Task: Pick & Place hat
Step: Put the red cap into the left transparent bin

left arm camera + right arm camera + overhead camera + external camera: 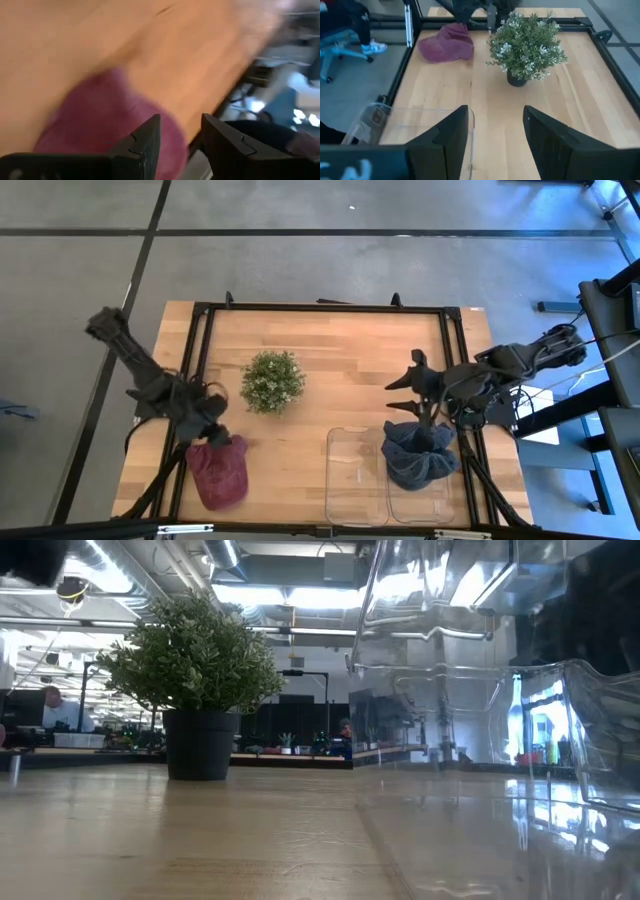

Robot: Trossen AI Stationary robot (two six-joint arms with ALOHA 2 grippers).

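blue hat point(420, 457) in clear bin point(352, 480)

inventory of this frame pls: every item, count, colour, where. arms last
maroon hat: 1, dark red, near-left table corner, beside the left gripper
blue hat: 1, slate blue, in the clear bin, under the right gripper
clear bin: 1, transparent plastic, near edge, right of centre
potted plant: 1, green with small white flowers, dark pot, table centre-left
table: 1, light wood with black frame
person: 1, seated in the room's background, low view
left gripper: open, at the maroon hat's far edge
right gripper: open, over the blue hat
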